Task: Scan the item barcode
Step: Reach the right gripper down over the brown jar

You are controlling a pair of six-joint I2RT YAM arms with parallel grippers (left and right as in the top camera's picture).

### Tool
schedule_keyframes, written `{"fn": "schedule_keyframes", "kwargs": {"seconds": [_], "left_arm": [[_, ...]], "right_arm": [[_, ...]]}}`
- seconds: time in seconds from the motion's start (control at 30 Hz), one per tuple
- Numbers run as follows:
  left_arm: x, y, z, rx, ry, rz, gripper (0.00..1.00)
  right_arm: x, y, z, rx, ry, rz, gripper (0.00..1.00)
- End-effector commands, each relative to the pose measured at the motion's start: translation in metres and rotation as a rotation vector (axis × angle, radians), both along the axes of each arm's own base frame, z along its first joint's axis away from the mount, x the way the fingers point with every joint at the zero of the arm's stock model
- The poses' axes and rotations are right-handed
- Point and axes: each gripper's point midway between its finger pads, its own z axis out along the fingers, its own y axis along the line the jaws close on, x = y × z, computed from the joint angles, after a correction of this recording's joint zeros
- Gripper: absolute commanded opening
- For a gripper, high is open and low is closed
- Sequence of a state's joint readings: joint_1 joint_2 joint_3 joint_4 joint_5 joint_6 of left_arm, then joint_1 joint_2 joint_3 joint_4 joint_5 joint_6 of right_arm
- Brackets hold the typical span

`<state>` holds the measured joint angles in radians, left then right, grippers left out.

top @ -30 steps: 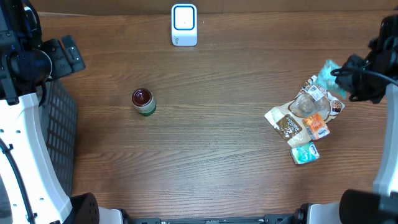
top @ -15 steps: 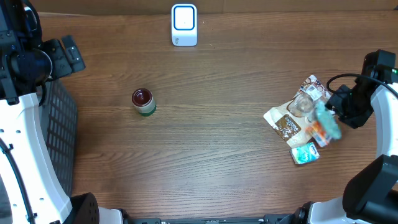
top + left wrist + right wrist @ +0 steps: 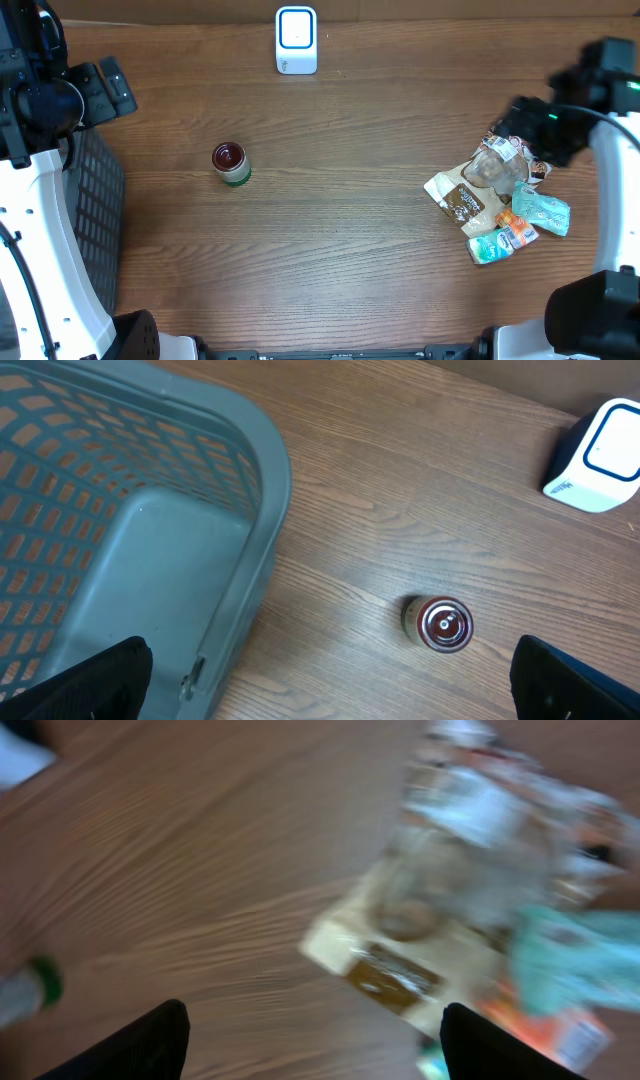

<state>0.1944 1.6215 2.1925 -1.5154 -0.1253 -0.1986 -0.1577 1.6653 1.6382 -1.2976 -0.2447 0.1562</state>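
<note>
The white barcode scanner (image 3: 296, 40) stands at the table's far edge. A teal packet (image 3: 545, 212) lies on the right side of a pile of snack packets (image 3: 485, 185), with nothing holding it. My right gripper (image 3: 522, 120) hovers just beyond the pile, open and empty. Its wrist view is blurred: the pile (image 3: 470, 870) and teal packet (image 3: 575, 955) lie ahead of the open right gripper (image 3: 315, 1045). My left gripper (image 3: 105, 90) is at the far left, and the wrist view shows this left gripper (image 3: 325, 690) wide open and empty.
A small jar with a dark red lid (image 3: 230, 163) stands left of centre, and the left wrist view shows the jar (image 3: 440, 623) too. A grey mesh basket (image 3: 130, 530) sits at the left edge below the left arm.
The right gripper opened and let go of the teal packet, which now lies at the pile's right side. The right arm then drew back toward the far edge. The left arm stayed still.
</note>
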Motion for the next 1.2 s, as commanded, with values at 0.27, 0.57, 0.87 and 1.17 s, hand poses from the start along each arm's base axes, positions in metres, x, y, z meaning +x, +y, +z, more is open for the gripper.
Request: {"fn": "schedule_keyframes", "kwargs": {"seconds": [0.27, 0.57, 0.87, 1.17], "left_arm": [[0.0, 0.002, 0.001, 0.018, 0.004, -0.009, 1.0], [0.0, 0.002, 0.001, 0.018, 0.004, -0.009, 0.99], [0.0, 0.002, 0.001, 0.018, 0.004, -0.009, 1.0], [0.0, 0.002, 0.001, 0.018, 0.004, -0.009, 1.0]], "right_arm": [[0.04, 0.315, 0.009, 0.202, -0.433, 0.727, 1.0], [0.056, 0.398, -0.01, 0.056, -0.638, 0.75, 1.0], [0.031, 0.466, -0.056, 0.09, -0.596, 0.873, 1.0], [0.025, 0.482, -0.105, 0.054, -0.55, 0.899, 1.0]]}}
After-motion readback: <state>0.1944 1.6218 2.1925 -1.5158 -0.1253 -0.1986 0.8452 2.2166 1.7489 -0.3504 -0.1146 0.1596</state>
